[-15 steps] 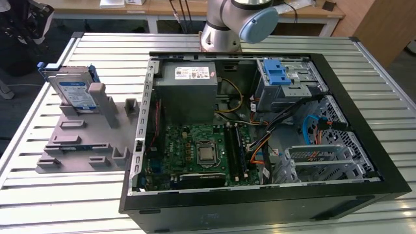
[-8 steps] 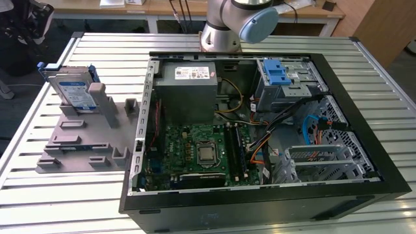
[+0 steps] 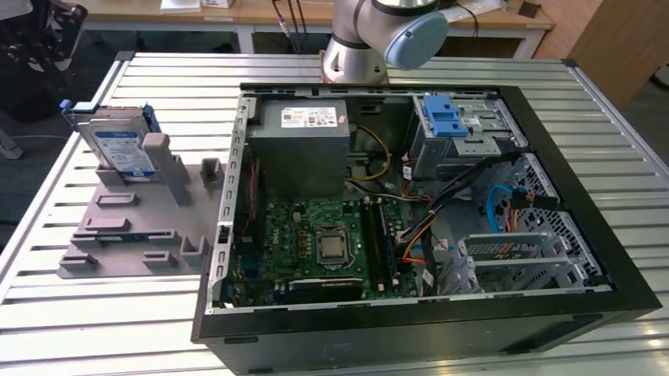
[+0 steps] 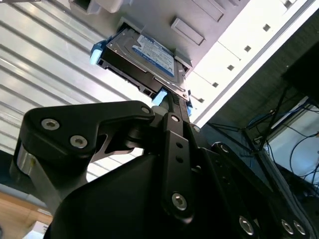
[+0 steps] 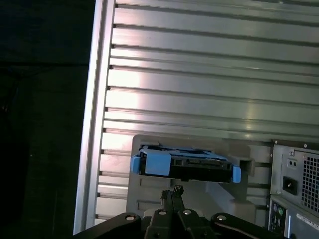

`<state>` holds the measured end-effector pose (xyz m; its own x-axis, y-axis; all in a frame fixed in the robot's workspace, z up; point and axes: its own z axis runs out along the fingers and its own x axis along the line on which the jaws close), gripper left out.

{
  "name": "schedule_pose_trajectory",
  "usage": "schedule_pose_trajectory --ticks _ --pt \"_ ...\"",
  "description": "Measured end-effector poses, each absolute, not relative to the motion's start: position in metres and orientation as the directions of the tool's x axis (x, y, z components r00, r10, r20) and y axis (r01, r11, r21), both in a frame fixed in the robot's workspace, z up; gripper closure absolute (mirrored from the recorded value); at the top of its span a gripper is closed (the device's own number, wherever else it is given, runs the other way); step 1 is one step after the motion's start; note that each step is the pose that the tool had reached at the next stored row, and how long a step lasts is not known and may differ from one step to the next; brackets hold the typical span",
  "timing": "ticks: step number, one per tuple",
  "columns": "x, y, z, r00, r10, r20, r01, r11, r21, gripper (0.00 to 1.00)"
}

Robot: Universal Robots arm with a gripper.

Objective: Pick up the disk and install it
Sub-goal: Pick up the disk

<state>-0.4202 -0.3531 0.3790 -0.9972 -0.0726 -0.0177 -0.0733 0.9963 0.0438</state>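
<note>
Standing on edge in the grey plastic fixture (image 3: 136, 227), the disk (image 3: 113, 145) is resting at about ten o'clock in the exterior view, on the slatted metal bench (image 3: 105, 329) and just outside the open computer case (image 3: 418, 333). Nothing is gripping it. In both wrist views the pincer (image 5: 172, 190) is pointing at the disk's (image 5: 184, 167) narrow edge with its tips drawn together and empty, close to the blue rails but not touching them as far as I can judge. In the second wrist view the disk's (image 4: 144, 59) labelled face is showing just past the pincer (image 4: 174, 102). Inside the case, the drive cage with the bright-blue latch (image 3: 452, 124) is sitting at about one o'clock, well apart from the disk. By my reading the task is only beginning: the approach is under way, while the grasp, the lift and the fitting into the case are all waiting to be done.
</note>
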Motion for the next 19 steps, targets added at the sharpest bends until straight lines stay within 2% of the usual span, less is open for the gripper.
schedule_pose_trajectory --ticks 19 --pt "-0.4202 -0.3531 0.3789 -0.975 -0.22 -0.018 -0.221 0.974 0.044 0.89"
